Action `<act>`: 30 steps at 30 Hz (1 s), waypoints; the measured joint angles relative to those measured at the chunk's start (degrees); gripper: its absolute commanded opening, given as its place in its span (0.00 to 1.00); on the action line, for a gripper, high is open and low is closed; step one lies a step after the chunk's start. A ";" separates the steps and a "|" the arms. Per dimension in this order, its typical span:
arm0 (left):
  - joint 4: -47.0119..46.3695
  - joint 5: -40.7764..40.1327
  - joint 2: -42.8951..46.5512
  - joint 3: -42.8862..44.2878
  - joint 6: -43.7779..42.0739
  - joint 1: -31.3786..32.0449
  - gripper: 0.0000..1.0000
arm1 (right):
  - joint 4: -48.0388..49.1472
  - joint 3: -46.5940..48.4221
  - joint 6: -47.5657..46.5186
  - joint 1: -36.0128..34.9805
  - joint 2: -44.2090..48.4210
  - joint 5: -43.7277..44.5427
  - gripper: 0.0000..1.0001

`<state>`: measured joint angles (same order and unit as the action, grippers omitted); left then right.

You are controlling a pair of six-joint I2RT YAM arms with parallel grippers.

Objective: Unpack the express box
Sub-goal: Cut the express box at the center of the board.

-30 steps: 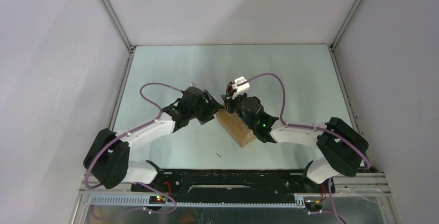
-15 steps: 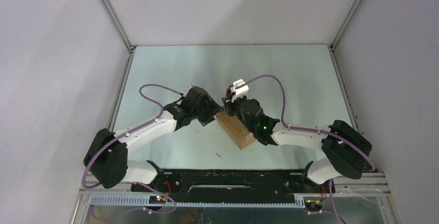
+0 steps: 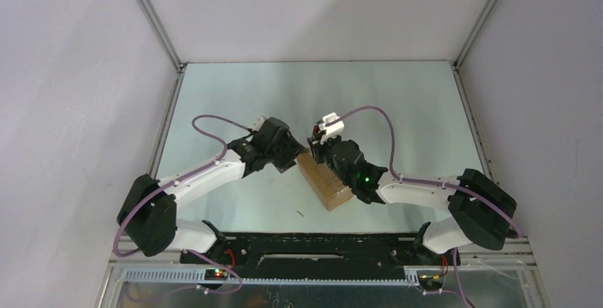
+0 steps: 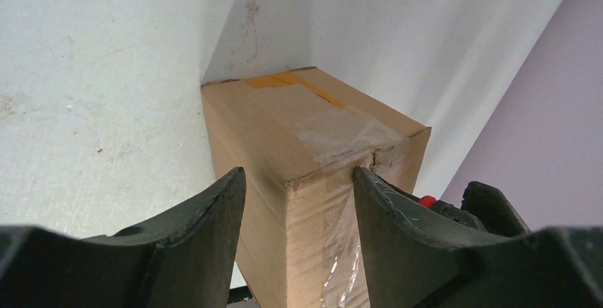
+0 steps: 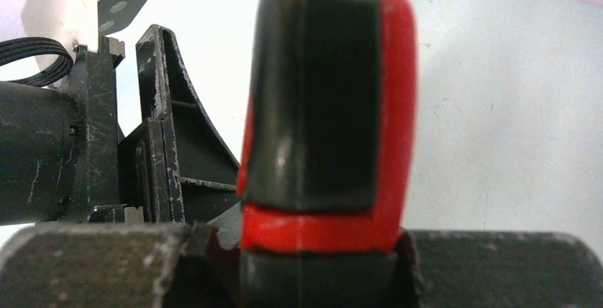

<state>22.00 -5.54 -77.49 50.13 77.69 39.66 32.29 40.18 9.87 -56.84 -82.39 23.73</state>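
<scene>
express box's point(image 4: 299, 151) base cut off below (left wrist view)

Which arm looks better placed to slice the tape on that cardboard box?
Right, probably: the right tool grips the red-and-black knife by the box. The left tool sits open at the box's corner, bladeless.
</scene>
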 measured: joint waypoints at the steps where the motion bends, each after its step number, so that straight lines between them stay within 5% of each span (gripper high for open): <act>1: 0.07 -0.22 -0.17 0.20 0.13 0.15 0.60 | -0.11 0.00 0.02 0.04 0.02 0.02 0.00; 30: 1.97 -4.20 -2.71 2.93 3.32 2.91 0.58 | -6.54 2.23 0.79 1.68 0.98 -1.40 0.00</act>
<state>23.97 -9.74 -80.20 53.06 81.01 42.57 25.76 42.41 10.66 -55.16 -81.41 22.33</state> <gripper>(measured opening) 0.590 0.258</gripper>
